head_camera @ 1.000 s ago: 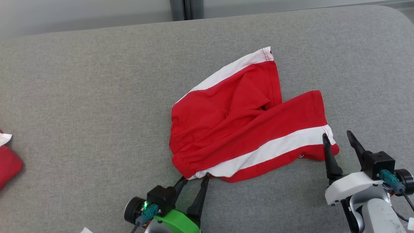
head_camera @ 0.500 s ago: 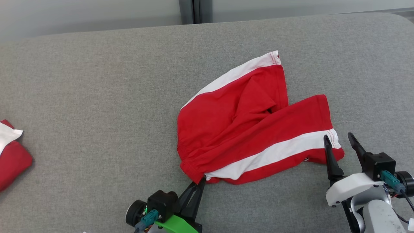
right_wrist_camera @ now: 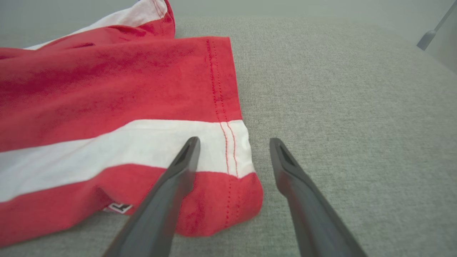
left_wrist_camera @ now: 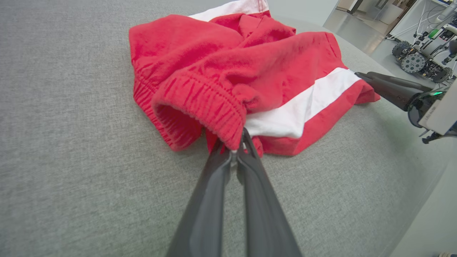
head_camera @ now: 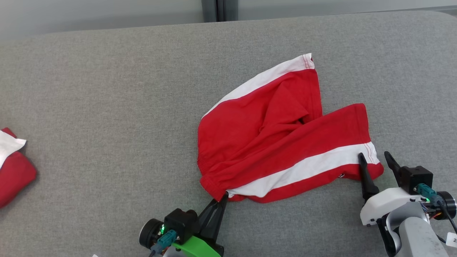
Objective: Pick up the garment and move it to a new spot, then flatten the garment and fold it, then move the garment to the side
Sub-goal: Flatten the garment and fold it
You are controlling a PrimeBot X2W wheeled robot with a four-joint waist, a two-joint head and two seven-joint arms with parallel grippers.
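The garment is a pair of red shorts with white side stripes, lying crumpled on the grey padded surface. My left gripper is shut on the near corner of its elastic waistband; in the left wrist view the two fingertips pinch the ribbed red band of the garment. My right gripper stands open at the hem of the right leg. In the right wrist view the right gripper has its left finger over the white stripe of the garment and its right finger over bare surface.
A second red and white cloth lies at the left edge of the surface. The surface's far edge meets a pale wall. The right gripper shows in the left wrist view, with machinery on the floor beyond.
My left gripper has shut on the waistband corner, which it straddled open a second ago. The head camera has shifted a little. The right gripper stays open by the hem.
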